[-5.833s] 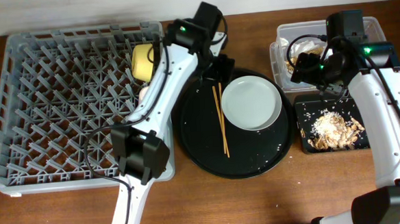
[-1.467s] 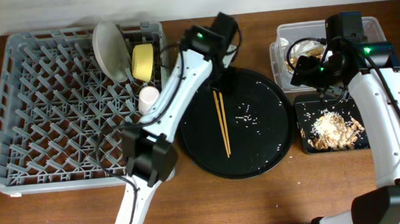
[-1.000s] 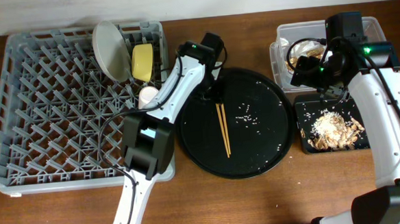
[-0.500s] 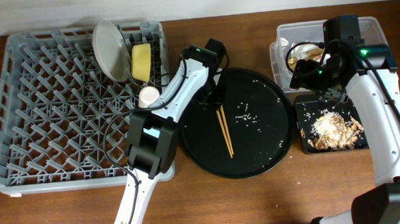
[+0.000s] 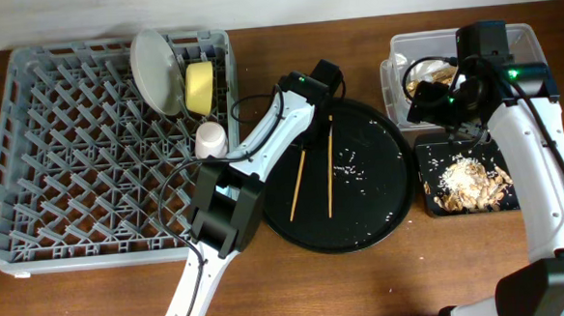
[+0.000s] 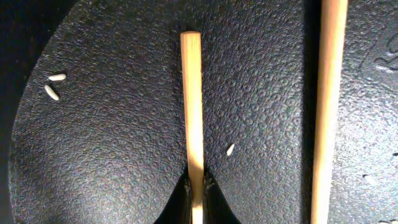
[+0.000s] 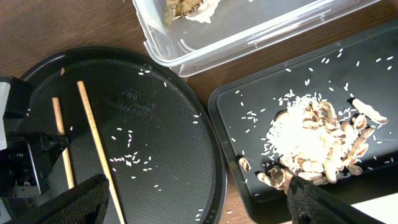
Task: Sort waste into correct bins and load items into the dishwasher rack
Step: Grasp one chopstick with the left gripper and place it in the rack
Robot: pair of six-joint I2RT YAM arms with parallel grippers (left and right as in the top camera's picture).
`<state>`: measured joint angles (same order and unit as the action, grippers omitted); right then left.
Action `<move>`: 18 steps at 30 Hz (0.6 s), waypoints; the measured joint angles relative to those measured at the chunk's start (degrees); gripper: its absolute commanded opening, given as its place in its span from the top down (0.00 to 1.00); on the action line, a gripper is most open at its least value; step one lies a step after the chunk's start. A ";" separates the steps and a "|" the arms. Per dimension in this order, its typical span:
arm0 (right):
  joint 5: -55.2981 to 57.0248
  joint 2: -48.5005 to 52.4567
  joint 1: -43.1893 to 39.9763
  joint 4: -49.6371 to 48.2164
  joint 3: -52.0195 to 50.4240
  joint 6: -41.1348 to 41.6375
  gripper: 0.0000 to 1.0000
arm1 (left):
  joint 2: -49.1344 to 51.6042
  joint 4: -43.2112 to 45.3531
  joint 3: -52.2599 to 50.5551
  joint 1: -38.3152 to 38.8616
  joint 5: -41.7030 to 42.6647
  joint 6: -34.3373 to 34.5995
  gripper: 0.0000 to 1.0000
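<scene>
chopsticks (image 5: 328, 170) are both on the round black tray (image 5: 386, 206), apart from each other: the left one tilted, the right one near straight. In the left wrist cam the left hand (image 6: 196, 200) is closed down tight, fingertips pinching the pinched stick (image 6: 192, 106) from both sides, its squared free end in view ahead. It's not lifted yet, still lying on the tray. The second stick (image 6: 328, 93) runs parallel just beside it on the right, untouched. A few rice grains (image 5: 345, 164) are scattered over the tray, mostly right of the sticks. The dishwasher rack (image 5: 69, 159) sits left of the tray on the worktop (image 5: 414, 277), close to the tray edge. Loaded in its back right corner are the plate (image 5: 154, 73), standing on edge between pegs, and the yellow bowl (image 5: 199, 88) just beside it on its side. The pink cup (image 5: 210, 139) sits nearer, at the rack's right edge. The clear tub (image 5: 522, 39) is at back right and holds brown-gold and white waste (image 7: 189, 9), mostly cropped. The shallow black tray (image 5: 428, 184) is directly in front of the tub, with the food scraps (image 5: 467, 182) piled in it and loose grains around the pile. The right hand (image 7: 202, 208) is spread wide, hovering above where the tub, the shallow tray and the round tray meet.
</scene>
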<state>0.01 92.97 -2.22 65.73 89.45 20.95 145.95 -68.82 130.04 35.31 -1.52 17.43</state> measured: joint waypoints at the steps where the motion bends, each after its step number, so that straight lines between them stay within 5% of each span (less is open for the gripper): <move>1: 0.00 0.00 0.00 0.00 0.00 0.02 0.08 | 0.15 -1.51 0.63 -0.02 0.44 -0.02 0.99; 4: -0.02 0.00 0.00 0.00 -0.02 0.09 0.08 | 2.12 -10.25 7.15 -0.28 1.46 -0.07 0.99; 10: 0.00 0.00 0.00 -0.24 -0.07 0.04 0.07 | 2.49 -27.63 37.16 -10.51 2.84 -3.80 0.99; 14: 0.00 0.00 0.00 -0.44 -0.15 0.02 0.07 | -4.66 -27.82 34.95 -14.51 3.45 -7.98 0.99; 18: 0.00 0.00 0.00 -1.01 -0.28 0.00 0.07 | -22.95 -28.24 14.75 -18.05 -0.04 -9.14 0.99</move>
<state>0.01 92.97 -2.22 64.73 89.17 20.95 123.00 -97.06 144.79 17.26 -1.56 8.29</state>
